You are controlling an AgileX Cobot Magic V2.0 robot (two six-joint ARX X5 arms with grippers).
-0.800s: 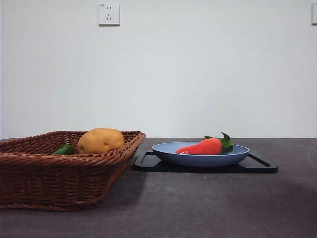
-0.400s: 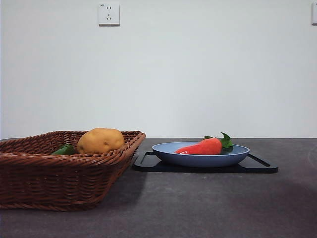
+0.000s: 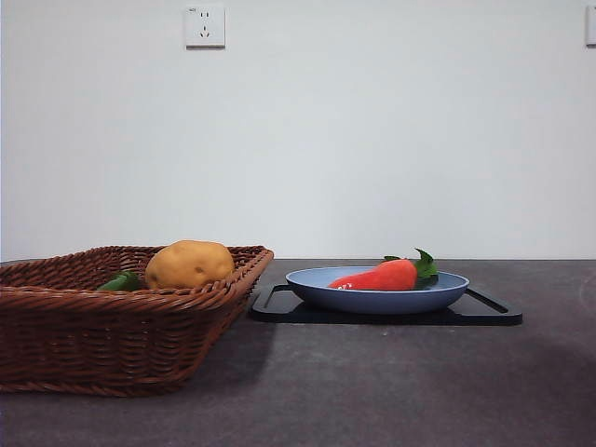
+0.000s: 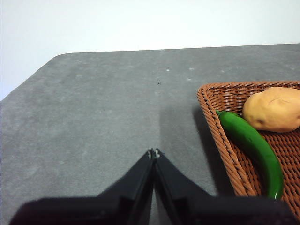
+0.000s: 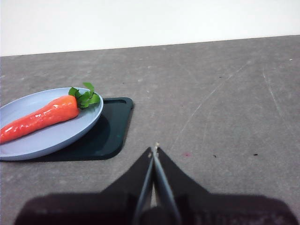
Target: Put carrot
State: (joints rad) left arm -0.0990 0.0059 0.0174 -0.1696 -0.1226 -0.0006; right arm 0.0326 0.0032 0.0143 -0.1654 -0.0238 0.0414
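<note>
The carrot [image 3: 384, 276] lay on its side in the blue plate [image 3: 372, 300], which sat on a black tray [image 3: 489, 312] on the tabletop [image 3: 391, 391]. A wicker basket [image 3: 102, 335] beside the tray held a potato [image 3: 189, 264] and a green pepper [image 4: 253, 150]. The left gripper [image 4: 153, 152] and right gripper [image 5: 153, 149] hung over bare tabletop, their fingers pressed together and holding nothing.

No readable text, label, brand, number or sign is found in any of the three views. A faint small mark is seen at the upper left corner of the white wall socket [image 3: 205, 26] in the front view, but it is too small to be read. Nothing is printed on the other things shown.
</note>
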